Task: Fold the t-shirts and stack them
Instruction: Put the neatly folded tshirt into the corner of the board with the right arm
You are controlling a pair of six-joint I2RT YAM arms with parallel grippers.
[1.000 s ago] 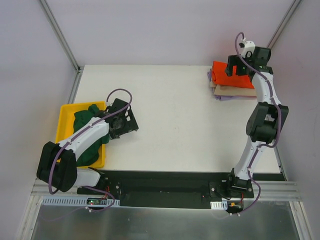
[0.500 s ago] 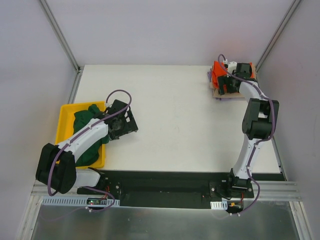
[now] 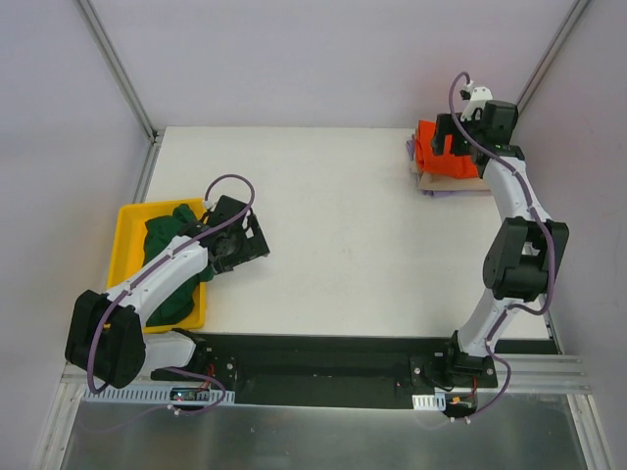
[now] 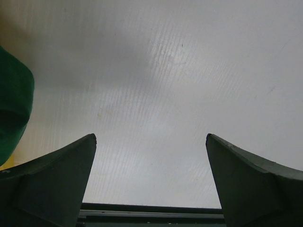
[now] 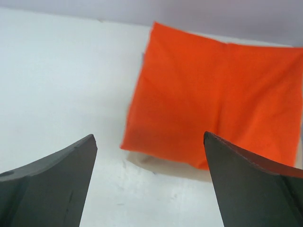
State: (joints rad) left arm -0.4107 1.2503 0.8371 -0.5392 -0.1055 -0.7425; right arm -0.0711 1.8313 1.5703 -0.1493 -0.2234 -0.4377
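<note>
A folded orange-red t-shirt [image 3: 429, 157] lies on top of a stack at the table's far right, over a tan t-shirt [image 3: 460, 181] and a pale purple one [image 3: 429, 190]. My right gripper [image 3: 449, 137] hovers open and empty just above the stack. In the right wrist view the orange-red t-shirt [image 5: 218, 94] lies flat ahead of the open right gripper [image 5: 149, 136], with a tan edge [image 5: 156, 160] showing under it. A dark green t-shirt [image 3: 171, 259] lies crumpled in the yellow tray [image 3: 127, 230]. My left gripper [image 3: 253, 245] is open and empty over bare table beside the tray; in its wrist view the left gripper [image 4: 150, 136] has the green t-shirt [image 4: 12, 109] at the left edge.
The yellow tray sits at the table's left edge. The stack lies close to the back right corner, near the frame post [image 3: 549, 59]. The black base rail [image 3: 323, 357] runs along the near edge.
My right arm dropped low onto the stack half a second ago and has lifted up and back again, open. The orange-red t-shirt stays on the stack. The left arm has barely shifted.
</note>
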